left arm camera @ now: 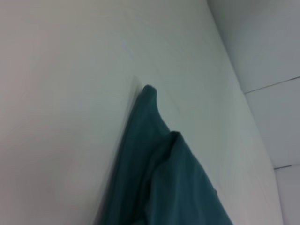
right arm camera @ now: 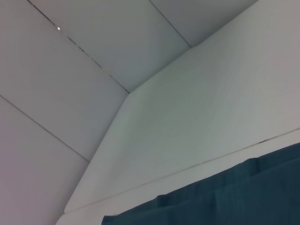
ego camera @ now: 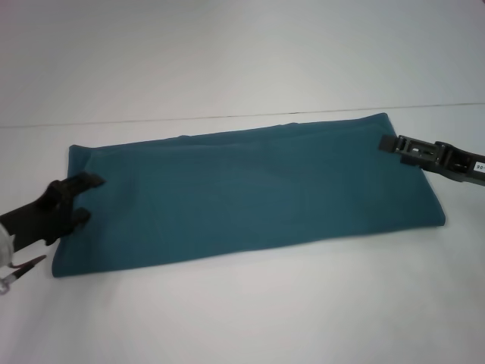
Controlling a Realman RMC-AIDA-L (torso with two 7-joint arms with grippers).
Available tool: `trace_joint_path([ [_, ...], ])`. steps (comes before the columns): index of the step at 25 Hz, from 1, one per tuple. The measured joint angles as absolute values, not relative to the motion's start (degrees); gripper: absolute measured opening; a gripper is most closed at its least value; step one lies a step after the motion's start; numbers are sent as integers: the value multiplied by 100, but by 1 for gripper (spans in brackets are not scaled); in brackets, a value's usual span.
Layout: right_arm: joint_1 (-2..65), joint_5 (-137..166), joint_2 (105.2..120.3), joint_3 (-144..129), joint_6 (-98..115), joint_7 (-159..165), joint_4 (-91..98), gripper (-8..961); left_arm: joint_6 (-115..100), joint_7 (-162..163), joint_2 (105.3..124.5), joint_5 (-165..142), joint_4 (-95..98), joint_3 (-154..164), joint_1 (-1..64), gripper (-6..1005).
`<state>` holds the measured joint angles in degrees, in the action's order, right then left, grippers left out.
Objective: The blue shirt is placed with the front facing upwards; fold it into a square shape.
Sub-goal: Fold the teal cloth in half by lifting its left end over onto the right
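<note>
The blue shirt [ego camera: 250, 193] lay flat on the white table [ego camera: 242, 318] as a long band, already narrowed, no lettering or collar showing. Its long axis ran left to right across my front, the right end sitting a little farther from me than the left.

My left gripper [ego camera: 82, 199] was at the left short edge, fingers spread apart with cloth between them; whether they were touching the fabric I could not tell. My right gripper [ego camera: 392, 144] was at the far right corner, tips well above the cloth. It was open.

Each arm sat at its own end, neither nearer the middle. My judgement: with the band lying crosswise, the remaining fold had to run along that axis, one short end carried over toward the other to make the square.
</note>
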<state>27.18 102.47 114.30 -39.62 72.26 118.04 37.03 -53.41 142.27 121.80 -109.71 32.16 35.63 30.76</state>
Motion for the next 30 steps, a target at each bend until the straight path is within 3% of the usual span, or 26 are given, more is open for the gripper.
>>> trace_joint_path([
  [9, 2716, 10224, 11436, -3925, 7228, 11799, 3631, 944, -5217, 14168, 12184, -10963, 3022, 3765, 3228, 782],
  [19, 2716, 10213, 11451, -3853, 7227, 11795, 3629, 945, -5347, 14199, 12276, -10819, 3563, 3683, 2949, 782],
  [30, 2754, 10212, 11460, -3849, 7156, 11794, 3629, 945, -4597, 13680, 12375, -10875, 3323, 3742, 3259, 781],
])
